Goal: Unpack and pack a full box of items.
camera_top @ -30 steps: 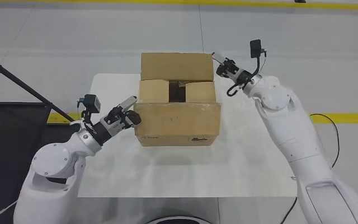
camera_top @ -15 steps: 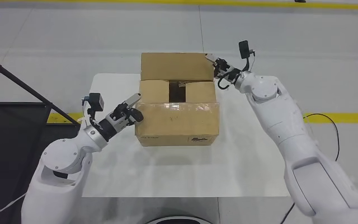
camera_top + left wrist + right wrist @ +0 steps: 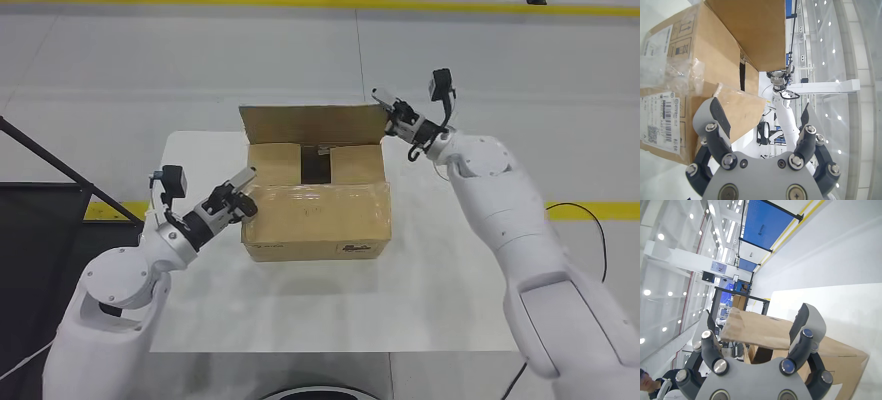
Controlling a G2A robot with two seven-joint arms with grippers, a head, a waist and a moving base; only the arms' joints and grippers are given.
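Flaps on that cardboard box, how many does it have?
4. The far flap stands raised at the right gripper; the left inner flap and right inner flap lie folded in; the near flap sits by the left gripper. None seems hidden.

- This is a large industrial hall, of the kind used as a robot test site; it is not a home or an office.
- The smooth grey floor (image 3: 150,60) is wide and open, and yellow painted lines (image 3: 600,211) run across it.
- The high white ceiling (image 3: 677,228) carries long rows of round lamps (image 3: 660,236) and a thick white beam (image 3: 677,258).
- Big blue panels on black metal frames (image 3: 768,228) divide the hall into zones.
- Far behind, brown cardboard cartons (image 3: 739,301) stand inside a black-framed work station (image 3: 730,291).
- A white rectangular table (image 3: 450,290) stands on the open floor and carries a large brown cardboard box (image 3: 315,220).
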